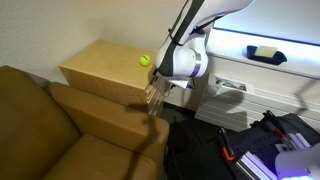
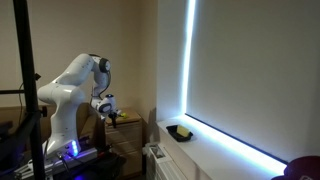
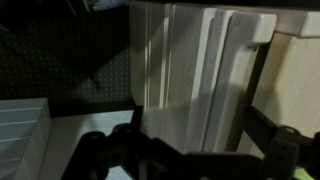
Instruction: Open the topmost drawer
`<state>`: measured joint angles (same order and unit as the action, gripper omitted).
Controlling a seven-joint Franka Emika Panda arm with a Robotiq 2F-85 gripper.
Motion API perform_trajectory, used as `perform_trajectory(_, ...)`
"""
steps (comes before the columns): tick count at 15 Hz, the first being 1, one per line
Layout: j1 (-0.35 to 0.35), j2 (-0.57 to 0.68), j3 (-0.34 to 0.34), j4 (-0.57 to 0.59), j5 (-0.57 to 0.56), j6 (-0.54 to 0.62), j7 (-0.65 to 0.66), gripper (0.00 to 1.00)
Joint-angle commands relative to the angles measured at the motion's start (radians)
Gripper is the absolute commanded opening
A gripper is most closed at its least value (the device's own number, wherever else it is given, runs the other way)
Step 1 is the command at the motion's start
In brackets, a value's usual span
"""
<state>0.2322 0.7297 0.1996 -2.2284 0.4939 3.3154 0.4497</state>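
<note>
The light tan wooden cabinet stands next to a brown couch; it also shows in an exterior view. My gripper is at the cabinet's front, at the upper edge where the topmost drawer sits. In the wrist view the pale drawer fronts fill the middle, and my dark fingers stand wide apart on either side of them, open. The drawer's inside is hidden. I cannot tell whether it is pulled out.
A yellow-green tennis ball lies on the cabinet's top. The brown couch is beside the cabinet. A white window sill carries a black object. Dark gear lies on the floor.
</note>
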Motion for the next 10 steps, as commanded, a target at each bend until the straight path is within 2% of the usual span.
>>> perform_trajectory(1,-0.041,0.032,0.037,0.031,-0.029,-0.023,0.004,1.0)
perform_trajectory(4,-0.084,0.091,0.101,0.087,-0.054,0.01,0.002,1.0)
perform_trajectory(10,-0.045,0.144,0.062,0.133,-0.047,-0.034,0.008,1.0)
